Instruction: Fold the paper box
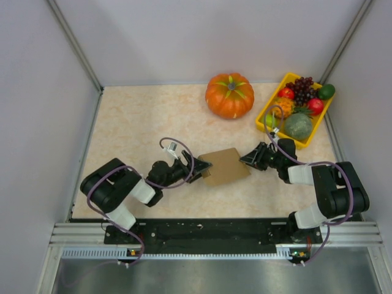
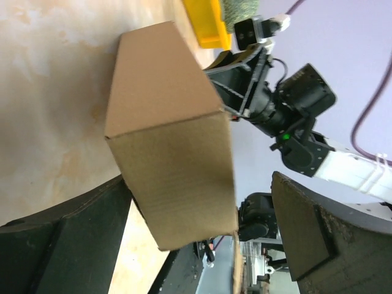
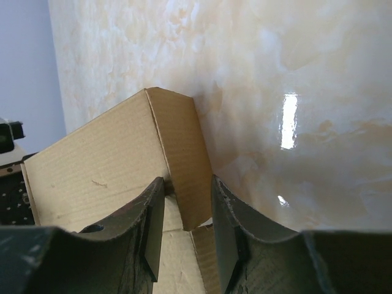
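The paper box (image 1: pixel 225 165) is plain brown cardboard, set up as a small rectangular box on the table between the two arms. My left gripper (image 1: pixel 199 169) is at its left end. In the left wrist view the box (image 2: pixel 171 135) sits between wide-open jaws of the left gripper (image 2: pixel 199 184), with a clear gap on the right side. My right gripper (image 1: pixel 248 158) is at the box's right end. In the right wrist view the right gripper (image 3: pixel 187 180) pinches a narrow end panel of the box (image 3: pixel 98 165) between both fingers.
An orange pumpkin (image 1: pixel 229 95) stands behind the box. A yellow tray (image 1: pixel 321 122) of plastic fruit is at the back right, close behind the right arm, and its corner (image 2: pixel 205 24) shows in the left wrist view. Grey walls enclose the table on three sides.
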Tool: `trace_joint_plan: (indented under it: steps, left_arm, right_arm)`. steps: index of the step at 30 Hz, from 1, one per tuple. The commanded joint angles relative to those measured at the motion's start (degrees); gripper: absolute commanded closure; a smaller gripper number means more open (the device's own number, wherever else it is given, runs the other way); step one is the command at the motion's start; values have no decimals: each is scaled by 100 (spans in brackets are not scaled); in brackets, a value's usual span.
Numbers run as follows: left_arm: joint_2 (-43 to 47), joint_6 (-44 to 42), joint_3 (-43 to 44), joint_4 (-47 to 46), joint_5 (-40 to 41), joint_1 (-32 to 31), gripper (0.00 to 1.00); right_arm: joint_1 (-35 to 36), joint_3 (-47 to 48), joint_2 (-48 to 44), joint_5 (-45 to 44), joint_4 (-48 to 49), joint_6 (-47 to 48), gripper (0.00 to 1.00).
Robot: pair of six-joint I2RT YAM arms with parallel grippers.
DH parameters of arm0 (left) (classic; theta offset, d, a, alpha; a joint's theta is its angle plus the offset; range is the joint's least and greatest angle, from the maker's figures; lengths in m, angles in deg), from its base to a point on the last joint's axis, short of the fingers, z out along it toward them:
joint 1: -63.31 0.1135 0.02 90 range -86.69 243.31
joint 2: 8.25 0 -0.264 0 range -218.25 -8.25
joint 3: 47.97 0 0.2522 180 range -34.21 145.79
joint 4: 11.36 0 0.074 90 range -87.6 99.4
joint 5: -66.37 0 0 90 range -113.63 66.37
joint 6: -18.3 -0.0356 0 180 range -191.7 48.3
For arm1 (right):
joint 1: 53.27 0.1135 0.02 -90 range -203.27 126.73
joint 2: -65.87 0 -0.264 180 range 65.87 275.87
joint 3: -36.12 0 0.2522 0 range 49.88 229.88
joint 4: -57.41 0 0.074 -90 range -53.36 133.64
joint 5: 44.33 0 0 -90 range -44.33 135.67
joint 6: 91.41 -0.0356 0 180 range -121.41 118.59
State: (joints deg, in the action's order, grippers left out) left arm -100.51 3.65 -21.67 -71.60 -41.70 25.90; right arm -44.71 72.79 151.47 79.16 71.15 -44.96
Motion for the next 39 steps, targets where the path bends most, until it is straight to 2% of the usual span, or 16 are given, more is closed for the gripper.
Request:
trace_joint_plan:
  steps: [1,4,7,11,14,16,18,19,21,23,24,25,28,31,34,39]
  left_arm:
    - [-598,225,354,-1275,-39,-39,2]
    - [-888,366,408,-1547,-48,-38,4]
    - [-881,375,425,-1504,-57,-39,18]
    - [-469,401,443,-916,-180,-4,28]
    - [102,428,390,-3,-381,154,43]
    - [577,533,250,602,-539,312,45]
    - [1093,664,197,1278,-917,637,51]
    - [1280,700,232,2126,-1083,751,52]
    - [1884,639,302,2914,-1479,1033,52]
    - [2360,569,486,4287,-1612,1261,50]
    - [2841,507,556,4723,-1699,1332,47]
    - [3081,507,679,5241,-1735,1533,47]
    - [3943,638,846,6702,-1841,1780,45]
    - [4611,1024,821,7565,-2016,2087,45]
    - [4972,1481,698,7812,-2253,2194,47]
    - [5332,1999,557,8024,-2438,2238,50]
  right_arm:
    - [-12,-182,264,-634,-729,435,67]
    - [-12,-191,255,-616,-703,435,67]
    - [32,-278,168,-415,-449,514,62]
    - [435,-166,-595,-563,-911,768,45]
    - [831,273,-1684,-931,-2080,1137,29]
    - [1007,624,-2386,-1404,-2668,1662,19]
    - [1673,863,-3293,-1888,-3408,2173,9]
    - [2041,1064,-3513,-2291,-3523,2723,6]
    - [3104,1276,-3849,-2758,-3857,3236,1]
    - [3616,1513,-3858,-3121,-3920,3642,1]
    - [4297,1575,-3841,-3330,-3920,3774,1]
    - [4721,1723,-3788,-4333,-3954,4236,1]
    - [6286,2206,-3262,-5620,-3946,5378,1]
    - [6955,2690,-2534,-6081,-3938,6197,1]
    - [7308,2806,-1997,-6328,-3413,6883,1]
    - [7371,3017,-1372,-6321,-3120,7396,2]
